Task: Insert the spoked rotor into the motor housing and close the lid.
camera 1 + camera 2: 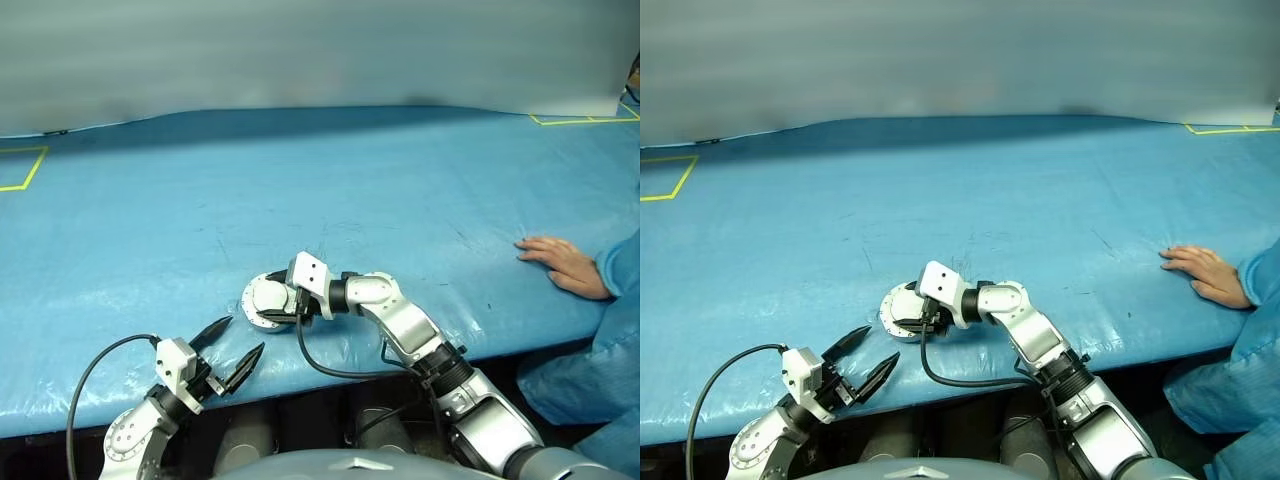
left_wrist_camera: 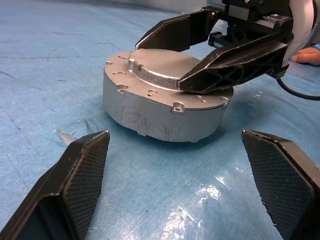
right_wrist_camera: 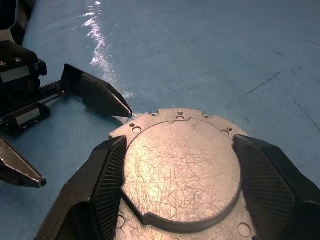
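Observation:
The motor housing (image 2: 160, 112), a squat grey metal puck, sits on the blue table near the front edge. The lid (image 3: 180, 175) lies flat on top of it. My right gripper (image 3: 180, 145) reaches over it from the right. Its two black fingers (image 2: 220, 62) clasp the lid's raised round centre from both sides. A little nearer the table edge, my left gripper (image 1: 245, 334) hovers wide open, pointing at the housing with nothing between its fingers. The spoked rotor is hidden.
A person's hand (image 1: 560, 262) rests flat on the table at the right, above a blue sleeve (image 1: 620, 270). Yellow tape marks (image 1: 22, 170) lie at the far left and far right. A black cable (image 1: 330, 365) hangs over the table's front edge.

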You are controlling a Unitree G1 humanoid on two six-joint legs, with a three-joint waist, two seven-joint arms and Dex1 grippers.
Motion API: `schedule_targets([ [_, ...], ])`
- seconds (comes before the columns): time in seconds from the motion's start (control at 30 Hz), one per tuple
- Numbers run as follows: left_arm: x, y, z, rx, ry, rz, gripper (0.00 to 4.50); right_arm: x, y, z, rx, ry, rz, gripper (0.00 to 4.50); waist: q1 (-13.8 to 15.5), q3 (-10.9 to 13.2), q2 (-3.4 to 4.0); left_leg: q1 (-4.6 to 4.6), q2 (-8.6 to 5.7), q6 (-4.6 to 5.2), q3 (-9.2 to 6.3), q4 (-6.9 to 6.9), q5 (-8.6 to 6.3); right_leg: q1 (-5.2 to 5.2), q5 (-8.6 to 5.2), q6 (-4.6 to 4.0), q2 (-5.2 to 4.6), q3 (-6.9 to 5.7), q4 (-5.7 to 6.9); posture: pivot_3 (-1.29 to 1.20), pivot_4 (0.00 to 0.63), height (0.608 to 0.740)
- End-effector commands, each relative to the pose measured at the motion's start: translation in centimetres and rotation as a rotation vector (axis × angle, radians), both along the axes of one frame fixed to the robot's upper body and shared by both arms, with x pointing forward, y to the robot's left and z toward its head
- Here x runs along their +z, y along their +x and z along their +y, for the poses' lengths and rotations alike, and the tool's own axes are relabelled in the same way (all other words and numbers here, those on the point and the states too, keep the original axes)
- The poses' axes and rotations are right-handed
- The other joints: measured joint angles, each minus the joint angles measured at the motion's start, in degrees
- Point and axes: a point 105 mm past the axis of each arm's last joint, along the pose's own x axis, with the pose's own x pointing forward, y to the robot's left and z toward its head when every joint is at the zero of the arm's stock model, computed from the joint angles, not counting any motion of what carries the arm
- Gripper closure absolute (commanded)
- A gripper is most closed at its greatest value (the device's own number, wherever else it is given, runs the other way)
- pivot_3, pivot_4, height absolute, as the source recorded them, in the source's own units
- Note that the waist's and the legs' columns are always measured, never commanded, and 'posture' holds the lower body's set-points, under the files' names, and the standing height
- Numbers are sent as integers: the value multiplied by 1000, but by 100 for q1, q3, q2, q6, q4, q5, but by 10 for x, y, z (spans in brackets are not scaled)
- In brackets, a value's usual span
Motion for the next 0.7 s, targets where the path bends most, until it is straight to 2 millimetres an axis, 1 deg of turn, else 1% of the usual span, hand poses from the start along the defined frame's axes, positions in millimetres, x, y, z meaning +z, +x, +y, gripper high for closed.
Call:
schedule_targets([
  [0.03, 7, 9, 16, 163, -96, -28, 0, -19, 4, -10, -43, -76, 24, 1238, 0, -1, 1, 2, 0, 0, -1, 1, 0, 2, 0, 0, 0, -1, 1, 0, 150, 740],
  [0.07, 11, 15, 22, 222, -113, -43, 0, -19, 3, -10, -43, -75, 23, 1238, 0, -2, 0, 2, 1, 0, -1, 2, 0, 2, 0, 0, 0, -1, 1, 0, 150, 740],
  [0.1, 15, 19, 23, 239, -158, -45, 0, -19, 3, -9, -41, -72, 23, 1238, 3, -3, -3, 2, 2, 0, -2, 3, 0, 3, 0, 1, 0, -3, 1, 0, 150, 740],
  [0.17, 22, 22, 25, 233, -235, -49, 0, -18, 2, -9, -39, -67, 22, 1238, 1, -5, -6, 2, 3, -1, -9, 4, 2, 6, 0, 1, 3, -8, 4, 0, 150, 740],
  [0.23, 25, 24, 29, 228, -272, -52, 0, -17, 2, -8, -38, -64, 20, 1238, -6, -5, -5, 1, 5, -1, -9, 5, 2, 5, 0, 1, 6, -9, 4, 0, 150, 740],
  [0.27, 25, 24, 31, 218, -266, -46, 390, -17, 2, -8, -39, -63, 19, 1279, -7, -5, -6, 0, 4, -1, -8, 5, 2, 5, 0, 0, 5, -8, 4, 0, 150, 740],
  [0.3, 24, 24, 31, 210, -258, -40, 574, -17, 2, -8, -40, -62, 18, 1279, -9, -6, -8, 0, 3, -1, -7, 5, 2, 5, 0, 1, 5, -8, 3, 0, 150, 740],
  [0.33, 23, 23, 31, 197, -251, -33, 1011, -17, 1, -8, -41, -61, 18, 1279, -11, -6, -8, -1, 2, -1, -7, 4, 2, 5, 0, 1, 5, -7, 2, 0, 150, 740],
  [0.4, 26, 27, 30, 175, -228, -52, 1708, -17, 2, -8, -46, -59, 13, 1279, -10, -5, -9, -1, 1, -1, -5, 4, 2, 5, 0, 1, 5, -5, 1, 0, 150, 740],
  [0.47, 29, 29, 27, 140, -229, -63, 2348, -16, 2, -8, -49, -58, 8, 1279, -3, -6, -11, -1, 1, -1, -7, 5, 2, 6, 0, 1, 5, -7, 1, 0, 150, 740],
  [0.57, 27, 34, 18, 31, -145, -62, 3352, -15, 1, -8, -50, -51, 5, 1279, -1, -6, -10, 0, 2, -3, -9, 6, 3, 5, 0, 0, 6, -9, 3, 0, 150, 740],
  [0.67, 29, 41, 12, -26, -73, -96, 4362, -15, 1, -7, -54, -49, 4, 1279, -5, -6, -10, 0, 2, -4, -8, 5, 4, 5, 0, 0, 7, -8, 4, 0, 150, 740],
  [0.7, 30, 44, 10, -37, -63, -106, 4467, -15, 1, -7, -54, -49, 4, 1279, -7, -6, -10, -1, 2, -4, -6, 5, 4, 5, 1, 0, 7, -6, 3, 0, 150, 740],
])
